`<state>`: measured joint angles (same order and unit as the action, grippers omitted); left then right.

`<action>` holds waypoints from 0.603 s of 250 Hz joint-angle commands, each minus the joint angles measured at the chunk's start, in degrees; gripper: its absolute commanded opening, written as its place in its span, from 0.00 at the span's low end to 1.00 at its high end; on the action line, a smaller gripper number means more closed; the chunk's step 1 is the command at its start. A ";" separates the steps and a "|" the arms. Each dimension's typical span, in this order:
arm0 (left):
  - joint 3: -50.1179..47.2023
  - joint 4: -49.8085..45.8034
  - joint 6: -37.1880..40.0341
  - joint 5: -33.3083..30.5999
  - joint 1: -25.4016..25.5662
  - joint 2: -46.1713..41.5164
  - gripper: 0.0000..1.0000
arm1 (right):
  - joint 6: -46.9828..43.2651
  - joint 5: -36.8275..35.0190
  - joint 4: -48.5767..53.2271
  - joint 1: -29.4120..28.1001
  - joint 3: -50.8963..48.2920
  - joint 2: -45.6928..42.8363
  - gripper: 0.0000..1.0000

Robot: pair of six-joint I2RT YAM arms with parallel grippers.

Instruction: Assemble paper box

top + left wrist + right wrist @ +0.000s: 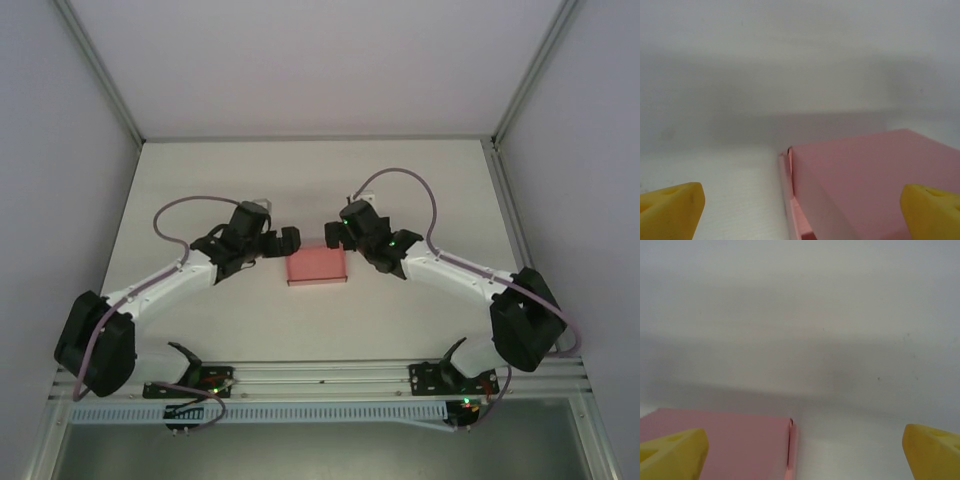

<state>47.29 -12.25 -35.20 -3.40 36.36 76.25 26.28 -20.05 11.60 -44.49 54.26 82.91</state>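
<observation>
Pink paper box point(316, 264) is folded up and lies flat on the white table point(300, 170), about mid-table, just nearer than the two gripper heads. Left gripper point(285, 240) sits just beside the box's far left corner, jaws spread wide, nothing in them. In the left wrist view the yellow fingertips point(671, 210) are at both frame edges, the box top runs from the middle toward the right one, and a thin flap edge shows along its left side. Right gripper point(335, 232) sits just beside the far right corner, also spread wide and empty. In the right wrist view the box is low at frame left behind one yellow pad point(672, 452), side seam visible. Can't tell if either gripper touches the box.
</observation>
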 commanded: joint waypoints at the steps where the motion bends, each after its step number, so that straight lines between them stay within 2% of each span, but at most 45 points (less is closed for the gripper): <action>1: -3.03 3.46 1.02 4.11 -0.43 1.00 1.00 | 4.33 3.65 -1.64 0.20 -5.43 -0.20 1.00; 51: -7.15 8.13 -0.27 7.58 -0.38 1.55 0.99 | 7.82 7.27 -7.83 0.28 -13.17 -0.04 1.00; 92: -8.97 12.53 -1.23 10.34 -0.37 3.60 0.90 | 9.22 6.37 -9.28 0.19 -15.46 1.70 1.00; 135: -10.24 16.84 -1.80 11.22 -0.58 6.16 0.76 | 10.04 6.83 -13.41 -0.15 -17.94 1.78 1.00; 151: -10.40 18.29 -1.33 11.29 -0.70 7.14 0.66 | 10.03 6.64 -13.75 -0.25 -18.46 1.39 1.00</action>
<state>37.78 0.97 -36.86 6.31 36.29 81.65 35.05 -13.63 -0.45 -44.51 37.67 84.12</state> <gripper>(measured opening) 0.725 0.998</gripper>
